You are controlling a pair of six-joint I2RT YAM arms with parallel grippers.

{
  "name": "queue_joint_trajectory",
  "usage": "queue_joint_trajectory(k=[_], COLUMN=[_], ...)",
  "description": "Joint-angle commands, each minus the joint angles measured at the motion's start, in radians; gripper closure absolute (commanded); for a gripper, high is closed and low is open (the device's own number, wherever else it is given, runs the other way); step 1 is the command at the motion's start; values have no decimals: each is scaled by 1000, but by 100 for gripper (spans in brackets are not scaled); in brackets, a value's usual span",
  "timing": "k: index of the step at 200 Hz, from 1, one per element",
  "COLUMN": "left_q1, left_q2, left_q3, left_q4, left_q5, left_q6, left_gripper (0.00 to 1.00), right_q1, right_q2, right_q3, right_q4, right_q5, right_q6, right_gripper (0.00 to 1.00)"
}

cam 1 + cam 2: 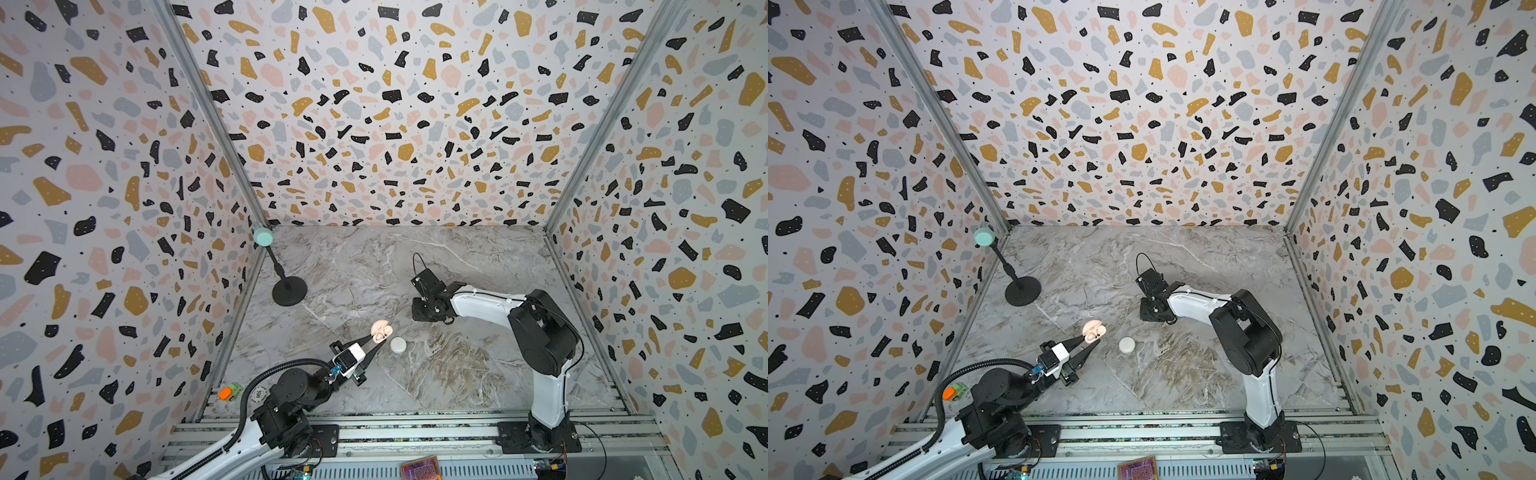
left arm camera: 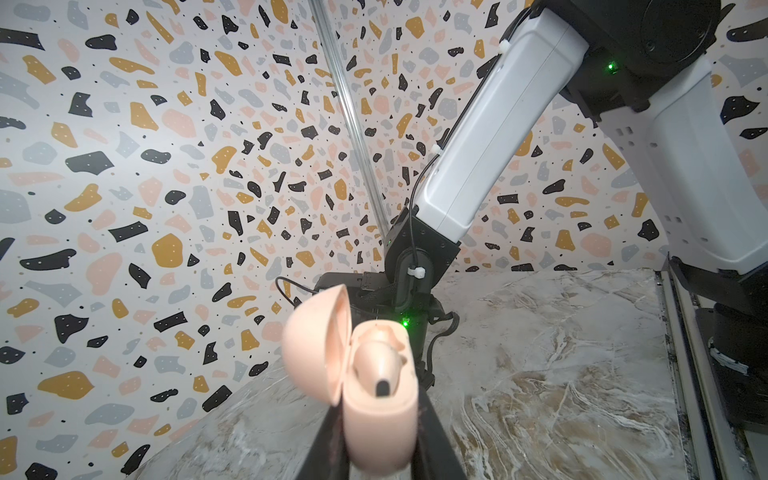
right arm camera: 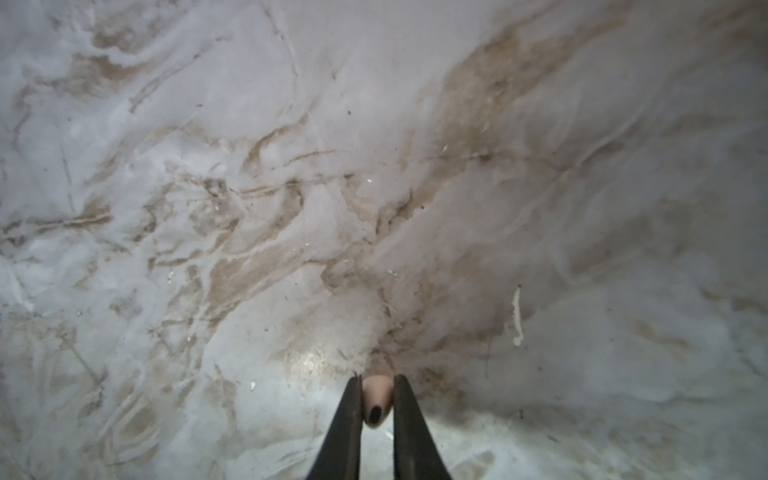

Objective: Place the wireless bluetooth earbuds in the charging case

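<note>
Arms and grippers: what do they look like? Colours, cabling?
The left arm and right arm have white links and black joints. The left carries a ribbed black hose; the right a thin black cable with white zip ties. The left gripper and right gripper have slim tapered black fingers.

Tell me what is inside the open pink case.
In the left wrist view, one pink earbud sits in the case, its dark tip showing. The second slot behind it looks empty, but the earbud partly covers it, and the slot bottoms are hidden.
</note>
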Motion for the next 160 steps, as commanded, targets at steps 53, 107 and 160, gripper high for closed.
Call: queue_joint_trajectory(k=[53,107,160], left_q1=[5,5,5], left_q2=[-3,-1,2], left_q3=[-10,-11,-11], left_q4=[57,57,57], left_q5=[0,-2,-3], left_q6=[-3,-3,-4], left_gripper=[100,100,100], right_q1=[-15,-26,-44], right_q2=[-37,-78,-114], right_q3=[-41,-122,-189], right_q4=[23,76,135], right_q5=[-30,-49,-75], right_q6=[6,19,35], right_gripper=[87,87,87])
